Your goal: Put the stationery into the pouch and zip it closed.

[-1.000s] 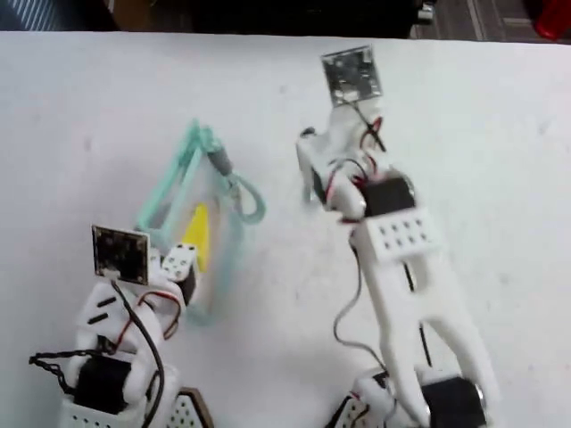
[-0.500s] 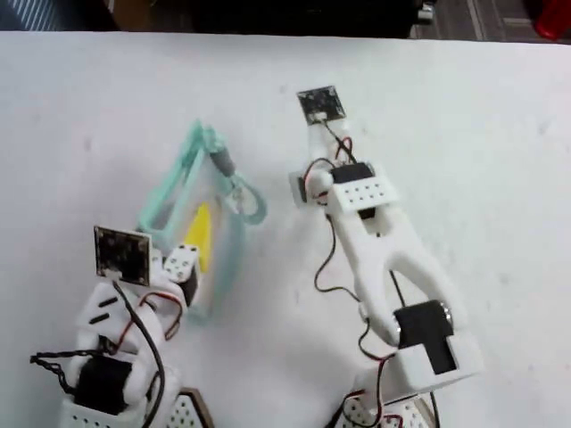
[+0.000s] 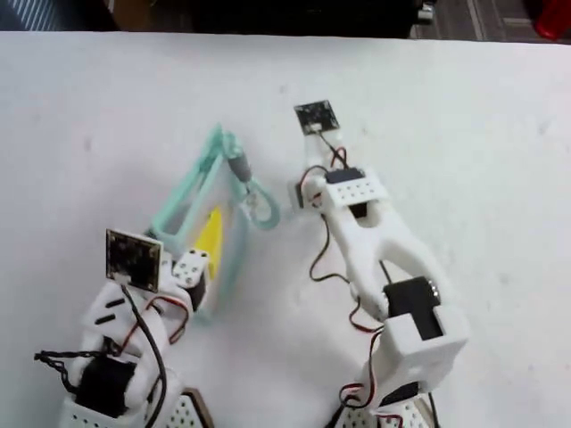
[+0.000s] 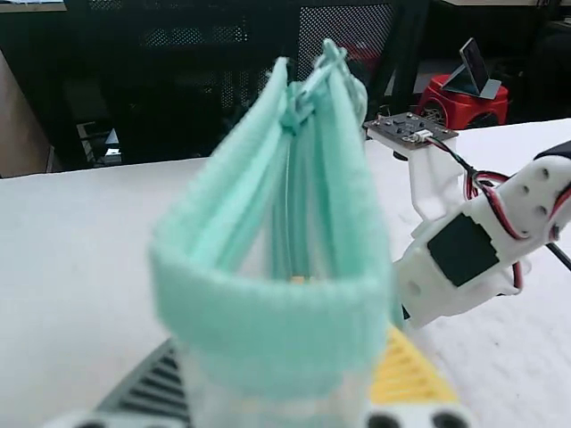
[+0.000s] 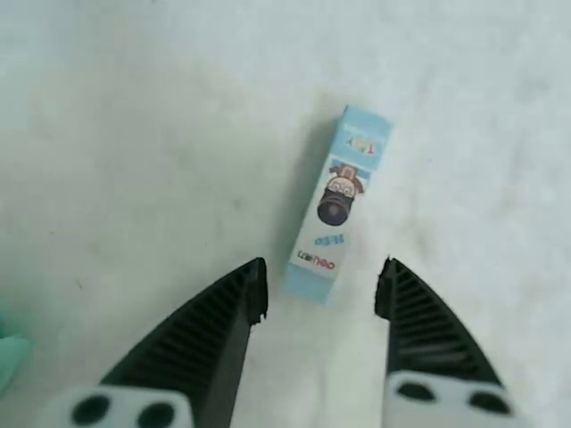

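Mint-green fabric is edging the clear pouch (image 4: 277, 312), which is lying on the white table (image 3: 464, 107) with its mouth gaping open. The left gripper (image 4: 284, 337) is clamping the pouch's near end, a dark finger (image 4: 147, 392) on one side and a yellow finger (image 4: 406, 374) on the other. What is sitting inside I cannot tell. Near the pouch but outside it, a small light-blue box (image 5: 341, 203) is lying flat on the table. The right gripper (image 5: 321, 267) is hanging over it, wide open and holding nothing, its black fingers flanking the box's near end without touching.
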